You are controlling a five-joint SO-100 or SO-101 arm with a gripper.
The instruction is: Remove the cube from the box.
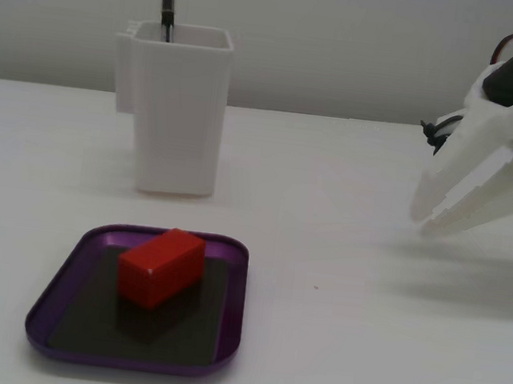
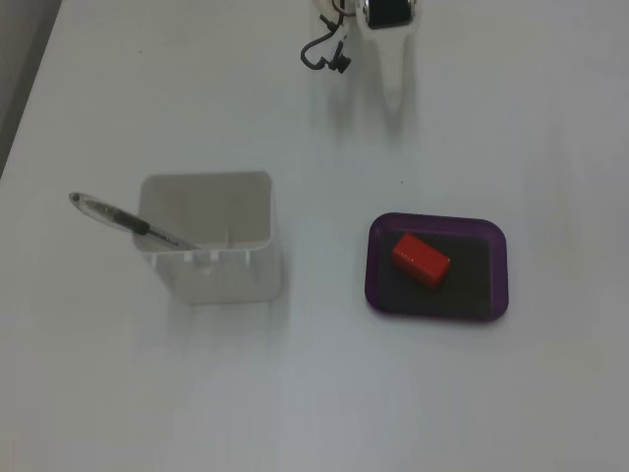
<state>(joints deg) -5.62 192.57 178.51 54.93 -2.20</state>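
Observation:
The cube (image 1: 160,266) is a small red block lying inside the box (image 1: 47,305), a shallow purple tray with a black bottom, at the front left in a fixed view. From above, the cube (image 2: 421,261) sits in the left half of the box (image 2: 371,280). My white gripper (image 1: 426,221) hangs at the right, well away from the box, its fingers pointing down and left, close together with nothing between them. Seen from above, the gripper (image 2: 393,96) is at the top edge, far behind the box.
A tall white square container (image 1: 178,109) holding a pen (image 1: 168,1) stands behind the box; from above, the container (image 2: 221,270) is left of it. A black cable (image 2: 329,49) dangles beside the arm. The table is plain white.

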